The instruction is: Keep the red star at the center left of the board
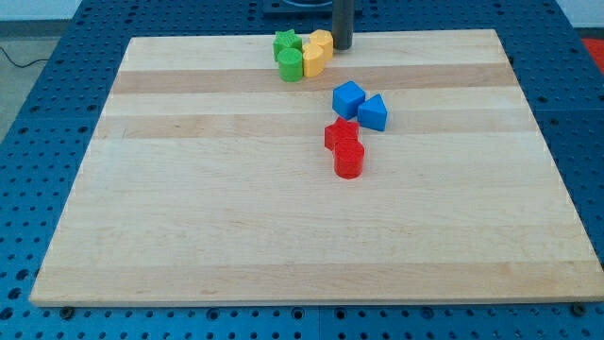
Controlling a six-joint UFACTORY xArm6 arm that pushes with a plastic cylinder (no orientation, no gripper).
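The red star lies a little right of the board's middle, touching a red cylinder just below it. My tip stands at the view's top edge of the board, just right of the yellow blocks and well above the red star.
A blue cube and a blue triangular block sit just above the red star. At the top, a green star, a green cylinder and two yellow blocks cluster together. The wooden board lies on a blue perforated table.
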